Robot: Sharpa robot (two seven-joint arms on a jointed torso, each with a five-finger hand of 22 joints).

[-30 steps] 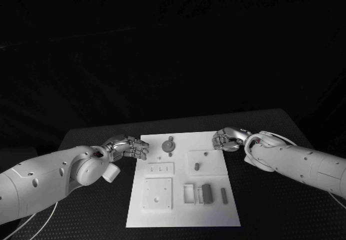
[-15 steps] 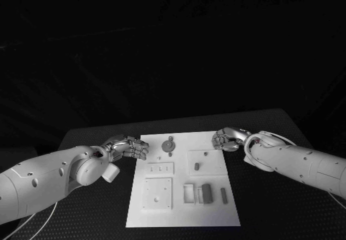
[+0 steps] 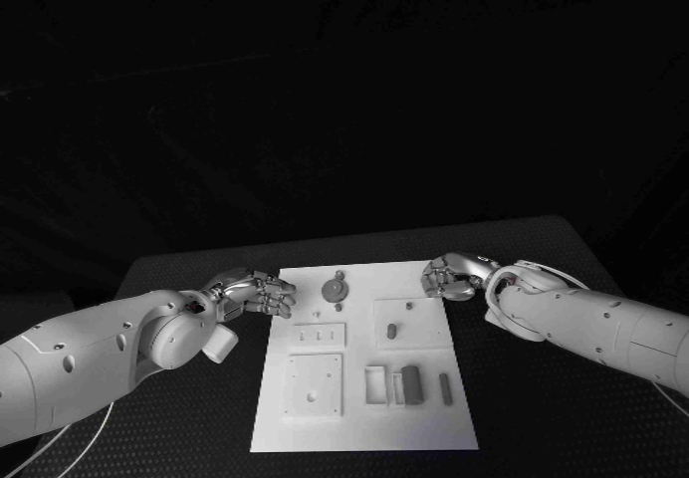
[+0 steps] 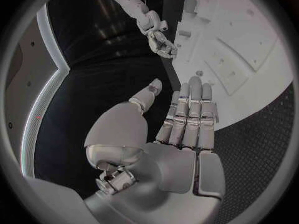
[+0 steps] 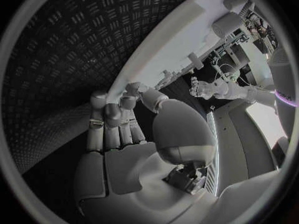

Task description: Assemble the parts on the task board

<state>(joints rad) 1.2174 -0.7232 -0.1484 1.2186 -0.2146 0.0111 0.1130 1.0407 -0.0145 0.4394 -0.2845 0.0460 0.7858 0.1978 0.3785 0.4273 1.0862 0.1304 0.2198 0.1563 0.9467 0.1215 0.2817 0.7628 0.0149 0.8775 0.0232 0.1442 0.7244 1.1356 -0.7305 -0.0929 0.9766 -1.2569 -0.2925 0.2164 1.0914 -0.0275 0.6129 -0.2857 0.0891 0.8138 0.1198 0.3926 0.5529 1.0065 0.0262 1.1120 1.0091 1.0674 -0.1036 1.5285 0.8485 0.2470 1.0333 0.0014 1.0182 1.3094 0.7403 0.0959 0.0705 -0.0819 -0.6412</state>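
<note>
Starts nearest, at the task board (image 3: 359, 438) lying lengthwise on the black table (image 3: 546, 428): same place as a second ago, nothing shifted. Holds a dark part (image 3: 412, 384) and a slimmer grey part (image 3: 445, 389) lying flat at the near right, both unmoved. Further back, keeps a round part (image 3: 334, 290) near the far edge, untouched as before. Beside that, at the board's left edge, finds the left hand (image 3: 259, 295) in the same spot, fingers straight and together, thumb apart, grasping nothing. Across at the far-right corner, places the right hand (image 3: 457, 278) barely shifted, fingers curled at the board's edge; cannot tell whether anything is pinched there. Suggests a pause, with no part yet picked up and the assembly probably still to begin.
</note>
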